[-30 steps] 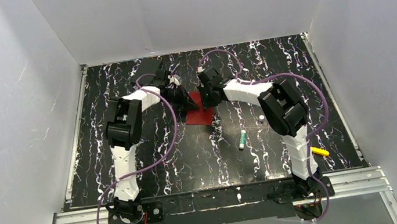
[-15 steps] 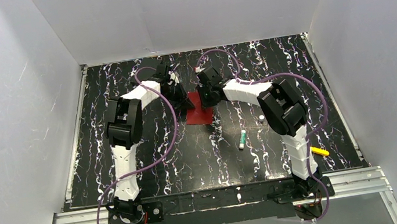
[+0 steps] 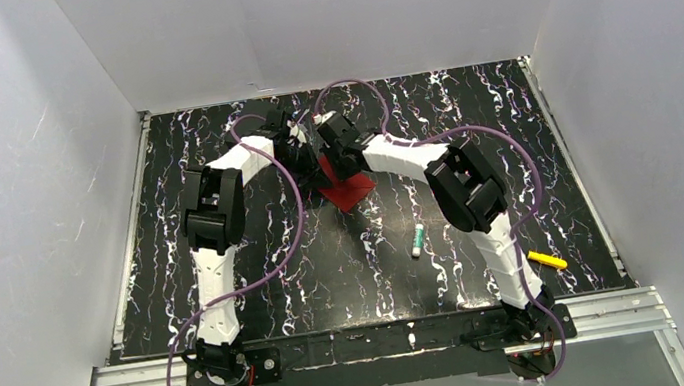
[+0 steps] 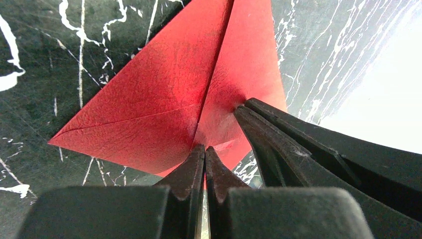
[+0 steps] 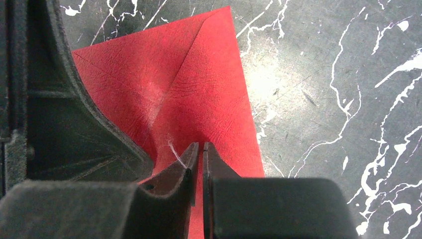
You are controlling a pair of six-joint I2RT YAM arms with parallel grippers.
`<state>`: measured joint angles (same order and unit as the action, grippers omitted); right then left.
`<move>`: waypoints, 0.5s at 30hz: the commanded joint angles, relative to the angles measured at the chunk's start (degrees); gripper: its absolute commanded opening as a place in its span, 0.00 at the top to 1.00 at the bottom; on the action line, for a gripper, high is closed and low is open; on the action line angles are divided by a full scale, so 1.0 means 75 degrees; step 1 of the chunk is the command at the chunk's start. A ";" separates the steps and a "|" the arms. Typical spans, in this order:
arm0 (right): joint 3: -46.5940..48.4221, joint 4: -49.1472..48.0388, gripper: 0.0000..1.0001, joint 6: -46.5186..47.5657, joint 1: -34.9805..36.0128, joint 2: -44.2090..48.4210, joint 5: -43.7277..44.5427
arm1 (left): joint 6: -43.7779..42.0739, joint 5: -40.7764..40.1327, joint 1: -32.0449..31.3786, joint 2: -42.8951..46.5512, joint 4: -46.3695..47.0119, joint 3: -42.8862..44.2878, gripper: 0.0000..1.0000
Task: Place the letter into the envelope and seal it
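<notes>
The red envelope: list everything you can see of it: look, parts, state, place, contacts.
The red envelope is bright red paper with a fine leathery grain. It lies askew on the black marbled table, near the middle; its triangular flaps are folded shut, meeting in creased seams. The closed left gripper and right gripper both rest their tips on it.

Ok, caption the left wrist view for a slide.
Closed left fingers and right fingers touch the bright red paper envelope.

Black white-veined tabletop [image 3: 467, 105], plain white walls [image 3: 323, 14], aluminium rail [image 3: 132, 382] in front
</notes>
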<state>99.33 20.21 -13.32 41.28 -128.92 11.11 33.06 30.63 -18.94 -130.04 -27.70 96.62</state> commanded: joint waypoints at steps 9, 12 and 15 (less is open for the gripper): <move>0.0022 -0.0118 0.87 0.0174 0.0305 -0.0295 -0.0473 | 0.0010 -0.0385 0.0256 -0.0573 -0.0530 -0.0567 1.00; 0.0139 -0.0101 0.89 0.0327 0.0344 -0.0487 -0.0523 | 0.0022 -0.0273 0.0297 -0.0594 -0.0490 -0.0597 1.00; 0.0023 -0.0298 0.89 0.0563 0.0462 -0.0517 -0.0501 | -0.0003 -0.0185 0.0333 -0.0625 -0.0490 -0.0591 1.00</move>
<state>99.68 17.54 -11.35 42.63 -129.49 10.26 34.89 34.81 -17.02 -130.43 -26.37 95.13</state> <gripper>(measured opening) 0.111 0.007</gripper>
